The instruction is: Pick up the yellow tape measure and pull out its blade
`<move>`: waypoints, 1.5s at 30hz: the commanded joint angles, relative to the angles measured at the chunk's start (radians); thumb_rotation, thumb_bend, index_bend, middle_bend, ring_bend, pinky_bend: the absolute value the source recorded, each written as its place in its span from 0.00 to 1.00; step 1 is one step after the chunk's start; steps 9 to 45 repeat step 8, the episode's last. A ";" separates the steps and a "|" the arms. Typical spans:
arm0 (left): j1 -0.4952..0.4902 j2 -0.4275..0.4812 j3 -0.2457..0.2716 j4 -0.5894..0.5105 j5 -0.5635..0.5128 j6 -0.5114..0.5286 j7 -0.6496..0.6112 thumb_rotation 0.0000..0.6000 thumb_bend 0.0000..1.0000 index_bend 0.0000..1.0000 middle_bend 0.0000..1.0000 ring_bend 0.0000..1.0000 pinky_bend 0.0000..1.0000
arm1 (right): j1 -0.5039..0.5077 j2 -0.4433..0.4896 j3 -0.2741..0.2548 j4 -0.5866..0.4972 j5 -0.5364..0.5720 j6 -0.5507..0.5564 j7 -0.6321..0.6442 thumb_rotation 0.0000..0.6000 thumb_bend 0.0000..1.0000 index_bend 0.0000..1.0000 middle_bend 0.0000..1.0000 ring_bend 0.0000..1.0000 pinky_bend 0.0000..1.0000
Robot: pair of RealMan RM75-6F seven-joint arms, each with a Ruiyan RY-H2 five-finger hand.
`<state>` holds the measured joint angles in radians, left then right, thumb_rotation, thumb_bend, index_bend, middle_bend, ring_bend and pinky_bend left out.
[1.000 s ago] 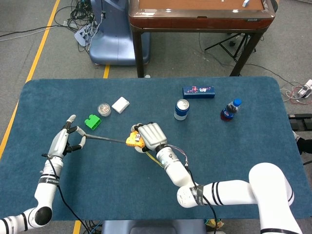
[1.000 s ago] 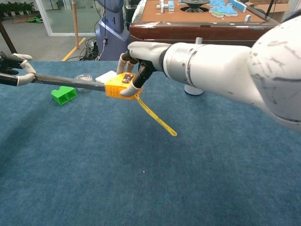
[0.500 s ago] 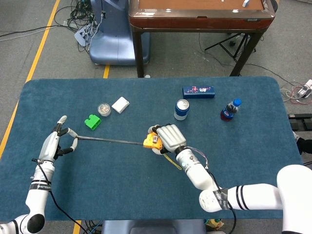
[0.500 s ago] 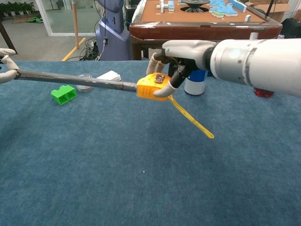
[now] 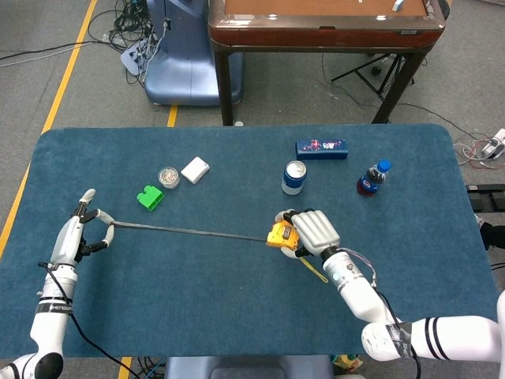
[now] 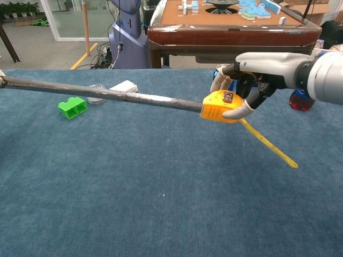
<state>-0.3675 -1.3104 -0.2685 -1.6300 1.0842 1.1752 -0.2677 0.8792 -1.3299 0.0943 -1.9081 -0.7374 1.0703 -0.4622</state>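
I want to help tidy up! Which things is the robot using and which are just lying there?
Using:
yellow tape measure, held in right hand
blade, its end pinched by left hand

Just lying there:
green block
white box
can
bottle
blue box

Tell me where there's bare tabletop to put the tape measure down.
The near half, in front of the blade, is bare cloth, and so is the right edge past the bottle. The far strip is crowded: green block, white box, can, blue box.
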 commanded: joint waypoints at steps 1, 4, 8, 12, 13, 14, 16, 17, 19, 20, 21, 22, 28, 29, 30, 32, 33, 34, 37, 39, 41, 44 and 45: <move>0.001 -0.001 0.001 -0.002 0.004 0.000 0.002 1.00 0.50 0.51 0.00 0.00 0.00 | -0.012 0.010 -0.004 -0.005 -0.013 -0.002 0.011 1.00 0.74 0.68 0.67 0.60 0.29; 0.000 -0.005 0.000 -0.002 0.003 -0.002 0.004 1.00 0.50 0.50 0.00 0.00 0.00 | -0.017 0.012 0.000 -0.003 -0.020 -0.008 0.017 1.00 0.74 0.68 0.67 0.60 0.29; 0.001 -0.006 0.000 -0.002 0.003 -0.006 0.007 1.00 0.50 0.50 0.00 0.00 0.00 | -0.023 0.012 0.003 0.003 -0.025 -0.018 0.020 1.00 0.74 0.69 0.67 0.61 0.29; 0.001 -0.006 0.000 -0.002 0.003 -0.006 0.007 1.00 0.50 0.50 0.00 0.00 0.00 | -0.023 0.012 0.003 0.003 -0.025 -0.018 0.020 1.00 0.74 0.69 0.67 0.61 0.29; 0.001 -0.006 0.000 -0.002 0.003 -0.006 0.007 1.00 0.50 0.50 0.00 0.00 0.00 | -0.023 0.012 0.003 0.003 -0.025 -0.018 0.020 1.00 0.74 0.69 0.67 0.61 0.29; 0.001 -0.006 0.000 -0.002 0.003 -0.006 0.007 1.00 0.50 0.50 0.00 0.00 0.00 | -0.023 0.012 0.003 0.003 -0.025 -0.018 0.020 1.00 0.74 0.69 0.67 0.61 0.29; 0.001 -0.006 0.000 -0.002 0.003 -0.006 0.007 1.00 0.50 0.50 0.00 0.00 0.00 | -0.023 0.012 0.003 0.003 -0.025 -0.018 0.020 1.00 0.74 0.69 0.67 0.61 0.29; 0.001 -0.006 0.000 -0.002 0.003 -0.006 0.007 1.00 0.50 0.50 0.00 0.00 0.00 | -0.023 0.012 0.003 0.003 -0.025 -0.018 0.020 1.00 0.74 0.69 0.67 0.61 0.29; 0.001 -0.006 0.000 -0.002 0.003 -0.006 0.007 1.00 0.50 0.50 0.00 0.00 0.00 | -0.023 0.012 0.003 0.003 -0.025 -0.018 0.020 1.00 0.74 0.69 0.67 0.61 0.29; 0.001 -0.006 0.000 -0.002 0.003 -0.006 0.007 1.00 0.50 0.50 0.00 0.00 0.00 | -0.023 0.012 0.003 0.003 -0.025 -0.018 0.020 1.00 0.74 0.69 0.67 0.61 0.29; 0.001 -0.006 0.000 -0.002 0.003 -0.006 0.007 1.00 0.50 0.50 0.00 0.00 0.00 | -0.023 0.012 0.003 0.003 -0.025 -0.018 0.020 1.00 0.74 0.69 0.67 0.61 0.29; 0.001 -0.006 0.000 -0.002 0.003 -0.006 0.007 1.00 0.50 0.50 0.00 0.00 0.00 | -0.023 0.012 0.003 0.003 -0.025 -0.018 0.020 1.00 0.74 0.69 0.67 0.61 0.29; 0.001 -0.006 0.000 -0.002 0.003 -0.006 0.007 1.00 0.50 0.50 0.00 0.00 0.00 | -0.023 0.012 0.003 0.003 -0.025 -0.018 0.020 1.00 0.74 0.69 0.67 0.61 0.29; 0.001 -0.006 0.000 -0.002 0.003 -0.006 0.007 1.00 0.50 0.50 0.00 0.00 0.00 | -0.023 0.012 0.003 0.003 -0.025 -0.018 0.020 1.00 0.74 0.69 0.67 0.61 0.29; 0.001 -0.006 0.000 -0.002 0.003 -0.006 0.007 1.00 0.50 0.50 0.00 0.00 0.00 | -0.023 0.012 0.003 0.003 -0.025 -0.018 0.020 1.00 0.74 0.69 0.67 0.61 0.29; 0.001 -0.006 0.000 -0.002 0.003 -0.006 0.007 1.00 0.50 0.50 0.00 0.00 0.00 | -0.023 0.012 0.003 0.003 -0.025 -0.018 0.020 1.00 0.74 0.69 0.67 0.61 0.29; 0.001 -0.006 0.000 -0.002 0.003 -0.006 0.007 1.00 0.50 0.50 0.00 0.00 0.00 | -0.023 0.012 0.003 0.003 -0.025 -0.018 0.020 1.00 0.74 0.69 0.67 0.61 0.29; 0.001 -0.006 0.000 -0.002 0.003 -0.006 0.007 1.00 0.50 0.50 0.00 0.00 0.00 | -0.023 0.012 0.003 0.003 -0.025 -0.018 0.020 1.00 0.74 0.69 0.67 0.61 0.29; 0.001 -0.006 0.000 -0.002 0.003 -0.006 0.007 1.00 0.50 0.50 0.00 0.00 0.00 | -0.023 0.012 0.003 0.003 -0.025 -0.018 0.020 1.00 0.74 0.69 0.67 0.61 0.29; 0.001 -0.006 0.000 -0.002 0.003 -0.006 0.007 1.00 0.50 0.50 0.00 0.00 0.00 | -0.023 0.012 0.003 0.003 -0.025 -0.018 0.020 1.00 0.74 0.69 0.67 0.61 0.29; 0.001 -0.006 0.000 -0.002 0.003 -0.006 0.007 1.00 0.50 0.50 0.00 0.00 0.00 | -0.023 0.012 0.003 0.003 -0.025 -0.018 0.020 1.00 0.74 0.69 0.67 0.61 0.29; 0.001 -0.006 0.000 -0.002 0.003 -0.006 0.007 1.00 0.50 0.50 0.00 0.00 0.00 | -0.023 0.012 0.003 0.003 -0.025 -0.018 0.020 1.00 0.74 0.69 0.67 0.61 0.29; 0.001 -0.006 0.000 -0.002 0.003 -0.006 0.007 1.00 0.50 0.50 0.00 0.00 0.00 | -0.023 0.012 0.003 0.003 -0.025 -0.018 0.020 1.00 0.74 0.69 0.67 0.61 0.29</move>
